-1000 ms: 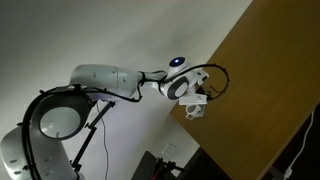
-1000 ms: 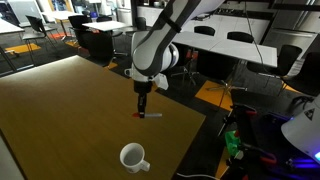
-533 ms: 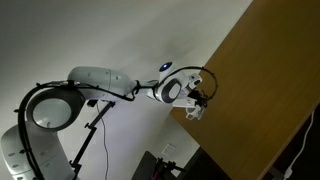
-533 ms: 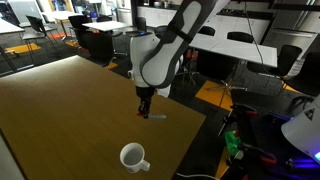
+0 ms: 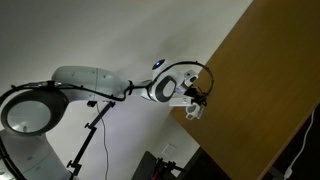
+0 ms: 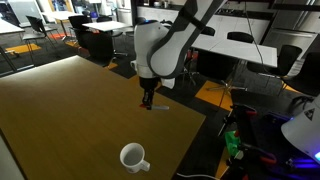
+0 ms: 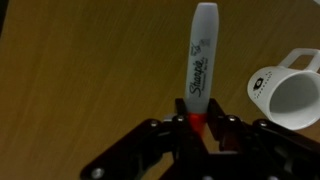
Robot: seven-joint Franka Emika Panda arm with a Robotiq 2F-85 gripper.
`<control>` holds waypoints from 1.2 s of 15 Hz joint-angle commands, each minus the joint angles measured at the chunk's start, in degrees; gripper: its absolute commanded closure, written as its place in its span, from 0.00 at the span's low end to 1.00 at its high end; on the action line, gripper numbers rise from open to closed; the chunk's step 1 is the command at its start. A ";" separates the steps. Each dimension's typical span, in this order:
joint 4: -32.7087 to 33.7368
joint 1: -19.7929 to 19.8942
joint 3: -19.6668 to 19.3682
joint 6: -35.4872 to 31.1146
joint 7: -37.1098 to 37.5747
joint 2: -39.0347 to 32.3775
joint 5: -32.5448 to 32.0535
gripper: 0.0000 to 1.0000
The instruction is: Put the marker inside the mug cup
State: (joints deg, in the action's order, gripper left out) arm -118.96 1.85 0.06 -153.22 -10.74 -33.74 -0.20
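Note:
In the wrist view my gripper [image 7: 196,122] is shut on the red end of the marker [image 7: 201,60], whose whitish barrel points away from the jaws over the wooden table. The white mug cup [image 7: 290,88] lies at the right edge of that view, its mouth towards the camera. In an exterior view the gripper [image 6: 148,101] hangs well above the table [image 6: 60,110] with the marker [image 6: 156,107] at its tips, and the mug cup [image 6: 133,157] stands nearer the front edge, apart from it. In an exterior view the gripper [image 5: 197,96] is at the table's edge.
The table's edge runs close to the gripper on the right [image 6: 200,125]. Beyond it are office desks and chairs [image 6: 240,45] and cables on the floor [image 6: 235,145]. A dark stand [image 5: 160,165] is below the arm.
The gripper has risen slightly with the marker's end between its jaws, and the wrist has turned. The mug cup has not moved.

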 commanded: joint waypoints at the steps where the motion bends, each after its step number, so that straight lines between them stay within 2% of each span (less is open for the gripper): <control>1: -7.18 -3.13 -3.30 -0.03 5.82 7.69 -4.12 0.94; 3: -9.08 -3.84 -4.05 0.52 7.73 9.95 -6.08 0.94; 4: -4.80 -1.48 -2.09 0.19 4.97 5.43 -4.54 0.74; 8: -7.35 -2.17 -2.47 0.21 5.90 8.06 -5.16 0.74; 9: -7.44 -2.17 -2.48 0.21 5.90 8.08 -5.17 0.94; 10: -7.35 -2.14 -2.61 -0.41 5.56 7.96 -5.58 0.94; 14: -8.18 2.05 0.80 -3.24 -3.17 8.62 -3.70 0.94; 16: -8.56 5.16 3.39 -5.00 -9.15 8.83 -2.50 0.94; 18: -8.73 9.90 7.73 -6.49 -17.42 8.73 0.09 0.94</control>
State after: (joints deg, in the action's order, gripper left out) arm -126.53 5.87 2.52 -157.34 -18.63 -25.92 -3.25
